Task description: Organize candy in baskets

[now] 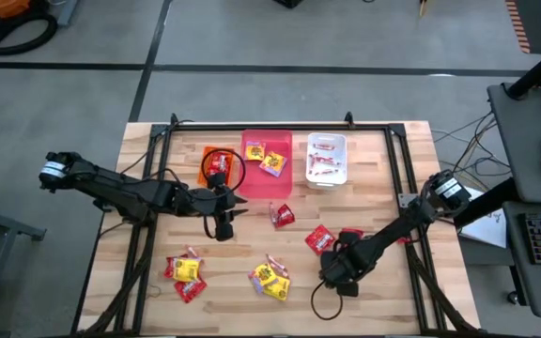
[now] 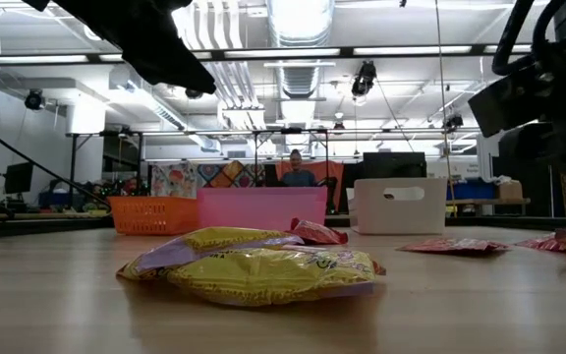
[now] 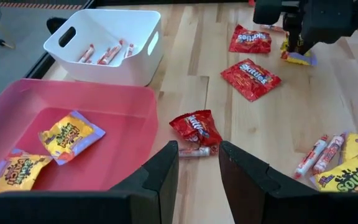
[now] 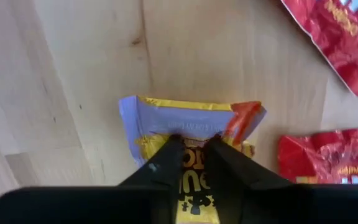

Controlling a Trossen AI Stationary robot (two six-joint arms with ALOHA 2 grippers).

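R tool (image 4: 194,163) low, pinching yellow packet (image 4: 191,127); L tool (image 3: 197,155) spread by pink basket (image 3: 104,112).

Bright, even light falls from ceiling strip lamps (image 2: 298,20), which glare white in the low view. Shadows on the tabletop (image 1: 148,282) are soft and short. The nearest yellow packet (image 2: 254,270) looks slightly soft, and the right wrist close-up is blurred.

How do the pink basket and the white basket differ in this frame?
The pink basket is shallow and holds yellow packets; the white basket is deeper, has handle slots, and holds thin red-and-white sticks. In the high view the pink one looks larger. Both are rectangular, side by side on the table.
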